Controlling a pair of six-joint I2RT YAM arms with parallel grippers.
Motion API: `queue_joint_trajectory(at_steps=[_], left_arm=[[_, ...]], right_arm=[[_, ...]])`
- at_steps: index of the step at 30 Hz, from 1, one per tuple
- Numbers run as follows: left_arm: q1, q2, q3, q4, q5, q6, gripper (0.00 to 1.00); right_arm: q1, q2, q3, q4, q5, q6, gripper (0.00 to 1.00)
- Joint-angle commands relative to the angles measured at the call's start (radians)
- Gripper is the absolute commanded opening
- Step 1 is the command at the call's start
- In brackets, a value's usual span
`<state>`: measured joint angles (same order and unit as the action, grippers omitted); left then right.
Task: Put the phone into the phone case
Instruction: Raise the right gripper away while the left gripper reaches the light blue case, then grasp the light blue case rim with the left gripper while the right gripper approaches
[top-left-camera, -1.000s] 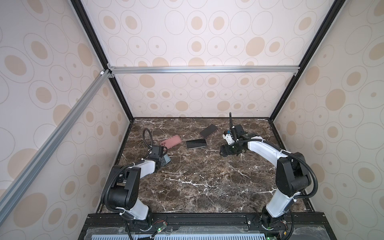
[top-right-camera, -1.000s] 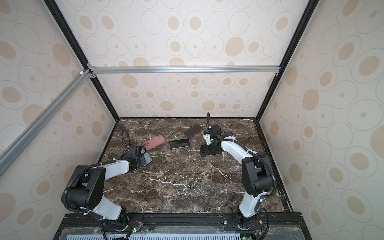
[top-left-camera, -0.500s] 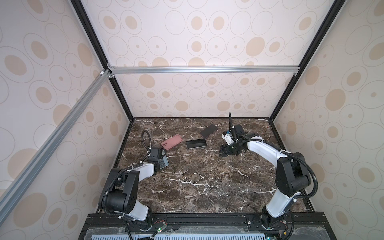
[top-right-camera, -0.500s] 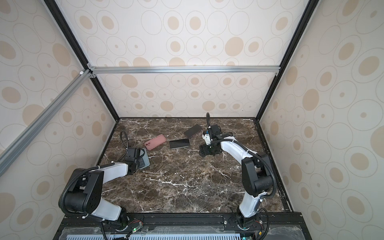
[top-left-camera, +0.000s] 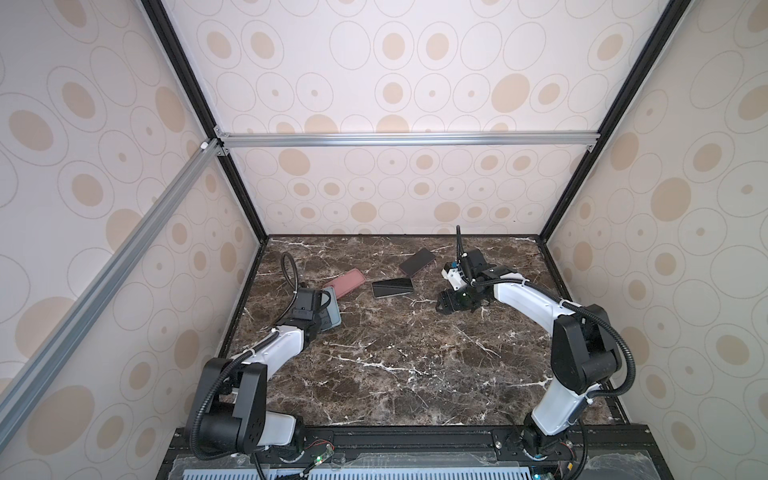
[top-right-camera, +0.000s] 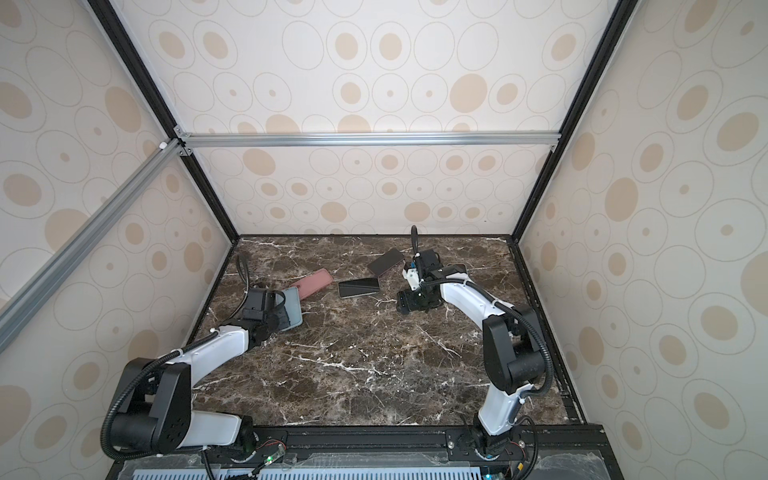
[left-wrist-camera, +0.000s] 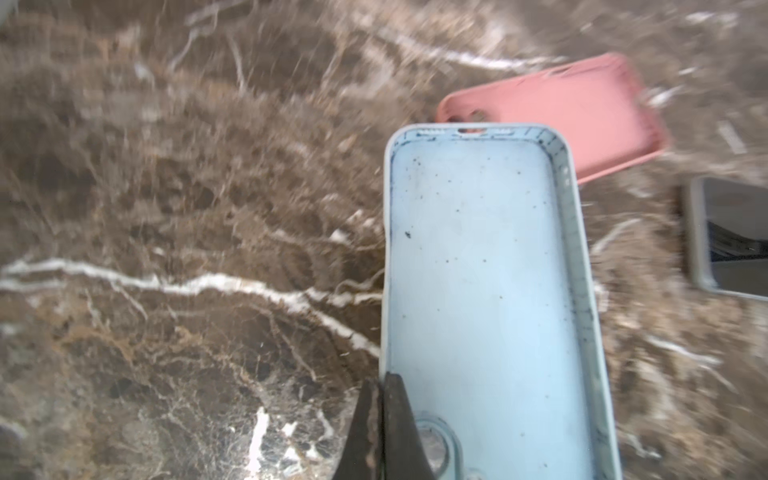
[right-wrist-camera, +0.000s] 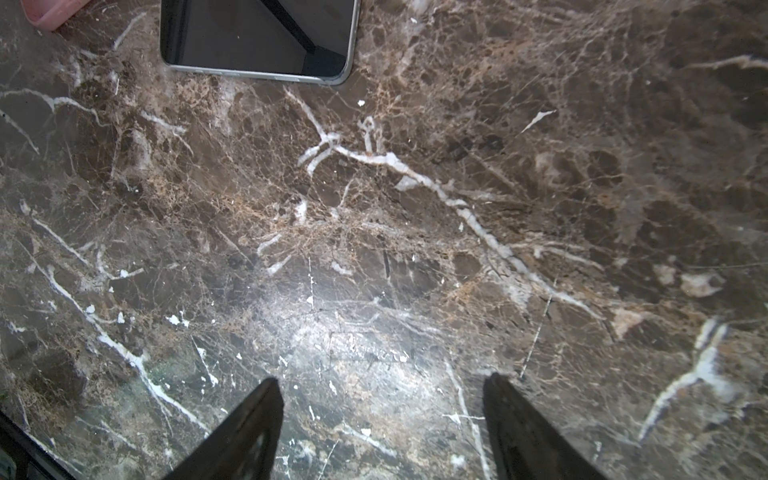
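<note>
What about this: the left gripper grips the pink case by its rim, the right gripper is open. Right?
No: the left gripper grips the blue case by its rim; the pink case lies ungripped, as the left wrist view shows.

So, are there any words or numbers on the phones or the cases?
None can be read.
The blue phone case: only tiny dark marks along its inner rim, too blurred to read.
The pink phone case: plain.
The phone: dark screen, no text.
</note>
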<state>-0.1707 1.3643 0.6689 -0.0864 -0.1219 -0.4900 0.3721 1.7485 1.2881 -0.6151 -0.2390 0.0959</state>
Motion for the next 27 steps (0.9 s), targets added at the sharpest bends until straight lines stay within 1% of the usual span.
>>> queue_joint_trajectory(at_steps=[1,4,7,10,14,15,18,21,23,27], left_arm=[[-0.077,-0.013,0.082,-0.035,0.051,0.097,0.0],[-0.171,0.035,0.163,-0.081,0.097,0.187,0.0],[-0.246,0.092,0.241,-0.141,0.156,0.28,0.0],[-0.312,0.13,0.283,-0.172,0.2,0.369,0.0],[-0.386,0.16,0.322,-0.194,0.219,0.486,0.0],[-0.398,0.165,0.329,-0.198,0.22,0.51,0.0],[-0.425,0.173,0.343,-0.202,0.27,0.591,0.0],[-0.433,0.17,0.319,-0.145,0.313,0.635,0.0],[-0.438,0.174,0.278,-0.065,0.301,0.641,0.0],[-0.475,0.196,0.238,-0.005,0.281,0.69,0.0]], right_arm=[[0.006,-0.005,-0.016,-0.002,0.033,0.019,0.78],[0.006,-0.012,-0.013,-0.027,0.09,0.035,0.77],[0.006,-0.028,-0.018,-0.054,0.139,0.041,0.77],[0.007,-0.045,-0.024,-0.09,0.193,0.051,0.77],[0.006,-0.076,-0.051,-0.12,0.269,0.068,0.77],[0.006,-0.083,-0.059,-0.124,0.277,0.073,0.77],[0.007,-0.101,-0.083,-0.127,0.278,0.081,0.77],[0.006,-0.117,-0.11,-0.119,0.261,0.085,0.77],[0.006,-0.126,-0.132,-0.109,0.25,0.09,0.77],[0.007,-0.14,-0.175,-0.086,0.227,0.103,0.77]])
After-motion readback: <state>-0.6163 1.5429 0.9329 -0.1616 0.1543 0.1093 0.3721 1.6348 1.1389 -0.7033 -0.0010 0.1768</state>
